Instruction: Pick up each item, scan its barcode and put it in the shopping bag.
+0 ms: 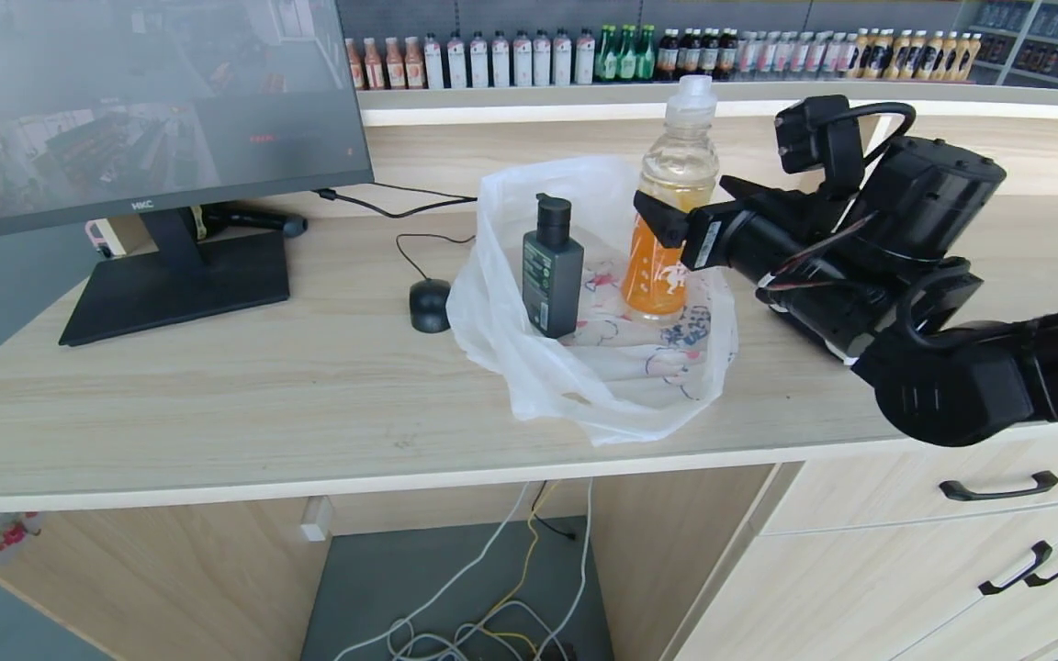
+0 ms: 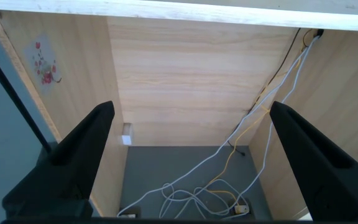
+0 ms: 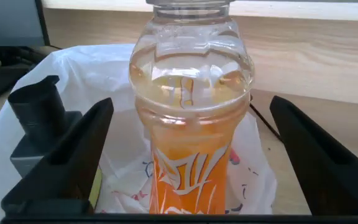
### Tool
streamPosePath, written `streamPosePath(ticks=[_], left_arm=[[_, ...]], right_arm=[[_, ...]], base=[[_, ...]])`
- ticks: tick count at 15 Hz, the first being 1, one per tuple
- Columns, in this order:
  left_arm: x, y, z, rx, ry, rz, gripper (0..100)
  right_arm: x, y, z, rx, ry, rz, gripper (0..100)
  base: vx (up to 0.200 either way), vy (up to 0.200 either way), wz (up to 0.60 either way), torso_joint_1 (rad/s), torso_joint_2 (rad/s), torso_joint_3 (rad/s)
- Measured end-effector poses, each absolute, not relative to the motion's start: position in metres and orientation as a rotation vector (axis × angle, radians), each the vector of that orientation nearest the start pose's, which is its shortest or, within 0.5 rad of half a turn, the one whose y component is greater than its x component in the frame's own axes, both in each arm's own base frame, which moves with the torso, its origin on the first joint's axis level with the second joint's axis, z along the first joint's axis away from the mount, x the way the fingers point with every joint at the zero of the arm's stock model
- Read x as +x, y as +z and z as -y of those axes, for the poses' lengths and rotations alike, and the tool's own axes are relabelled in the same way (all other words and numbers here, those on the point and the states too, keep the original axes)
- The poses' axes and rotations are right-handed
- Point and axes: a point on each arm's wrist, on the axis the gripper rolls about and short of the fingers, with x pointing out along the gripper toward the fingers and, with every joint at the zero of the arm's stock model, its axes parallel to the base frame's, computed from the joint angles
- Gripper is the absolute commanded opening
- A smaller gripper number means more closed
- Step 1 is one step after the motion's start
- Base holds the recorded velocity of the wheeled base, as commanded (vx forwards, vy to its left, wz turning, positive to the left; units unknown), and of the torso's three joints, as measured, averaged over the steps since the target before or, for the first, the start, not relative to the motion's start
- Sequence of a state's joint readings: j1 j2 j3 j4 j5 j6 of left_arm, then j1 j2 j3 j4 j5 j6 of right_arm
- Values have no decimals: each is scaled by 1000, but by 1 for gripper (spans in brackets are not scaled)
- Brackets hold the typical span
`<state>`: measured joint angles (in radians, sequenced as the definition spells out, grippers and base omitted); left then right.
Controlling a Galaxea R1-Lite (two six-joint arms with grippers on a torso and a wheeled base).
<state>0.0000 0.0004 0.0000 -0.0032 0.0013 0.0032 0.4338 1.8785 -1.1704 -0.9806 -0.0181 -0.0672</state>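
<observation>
- L gripper (image 2: 191, 163): matte black, wedge-shaped fingers (image 2: 73, 155), jaws spread wide w/ nothing between. It sits below the counter edge, facing the pale wood-grain kneehole panel (image 2: 191, 81) and loose white and yellow cables (image 2: 197, 193) on the grey floor.
- Monitor (image 1: 152, 101): flat dark glossy screen on a black slab base, far left of the counter (image 1: 217, 395). Counter is light wood-grain laminate w/ a smooth top.
- Mouse (image 1: 429, 305): small, black, rounded, corded. Lies just left of the bag.
- Shopping bag (image 1: 492, 340): thin translucent white plastic, crumpled, mouth slumped open, printed pattern on the inside. Sits mid-counter.
- Dark bottle (image 1: 552, 271): flat-sided, near-black, w/ label and round flip cap. Stands upright in the bag's left part.
- Orange drink bottle (image 1: 679, 174): clear ribbed plastic, round shoulder, white cap, orange label on lower body, part-filled. Stands upright in the bag, right of the dark bottle.
- R gripper (image 1: 687, 209): black, comes in from the right at the bottle's shoulder height. Jaws are wide and straddle the bottle. Wrist view shows a gap on each side, so fingers (image 3: 73, 162) aren't touching it.
- Drawers (image 1: 951, 514): pale wood fronts, black bar handles, under the counter at right.
</observation>
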Motion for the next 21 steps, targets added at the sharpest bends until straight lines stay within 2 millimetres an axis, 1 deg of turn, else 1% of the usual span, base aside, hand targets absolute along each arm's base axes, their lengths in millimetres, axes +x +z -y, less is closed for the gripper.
streamPosePath(ticks=[2, 4, 5, 8, 10, 11, 14, 17, 19, 21], left_arm=[[-23, 76, 0, 3, 1, 2, 100], [-23, 76, 0, 3, 1, 2, 100], [-23, 76, 0, 3, 1, 2, 100], [-23, 76, 0, 3, 1, 2, 100], [-23, 76, 0, 3, 1, 2, 100], [-23, 76, 0, 3, 1, 2, 100], [-23, 76, 0, 3, 1, 2, 100], [-23, 76, 0, 3, 1, 2, 100], [-23, 76, 0, 3, 1, 2, 100], [-23, 76, 0, 5, 1, 2, 100]], right_arm=[[309, 260, -143, 5, 397, 270, 100], [273, 254, -126, 16, 366, 252, 100], [254, 250, -117, 20, 357, 250, 100], [186, 240, -85, 28, 341, 250, 100], [148, 230, -67, 30, 339, 232, 100], [129, 222, -58, 31, 341, 207, 100], [82, 197, -37, 34, 349, 127, 100], [42, 163, -18, 16, 352, 17, 100], [22, 142, -8, 11, 352, -32, 100], [9, 121, -2, 11, 350, -49, 100]], base=[[0, 0, 0, 0, 0, 0], [0, 0, 0, 0, 0, 0], [0, 0, 0, 0, 0, 0], [0, 0, 0, 0, 0, 0], [0, 0, 0, 0, 0, 0], [0, 0, 0, 0, 0, 0], [0, 0, 0, 0, 0, 0], [0, 0, 0, 0, 0, 0], [0, 0, 0, 0, 0, 0], [0, 0, 0, 0, 0, 0]])
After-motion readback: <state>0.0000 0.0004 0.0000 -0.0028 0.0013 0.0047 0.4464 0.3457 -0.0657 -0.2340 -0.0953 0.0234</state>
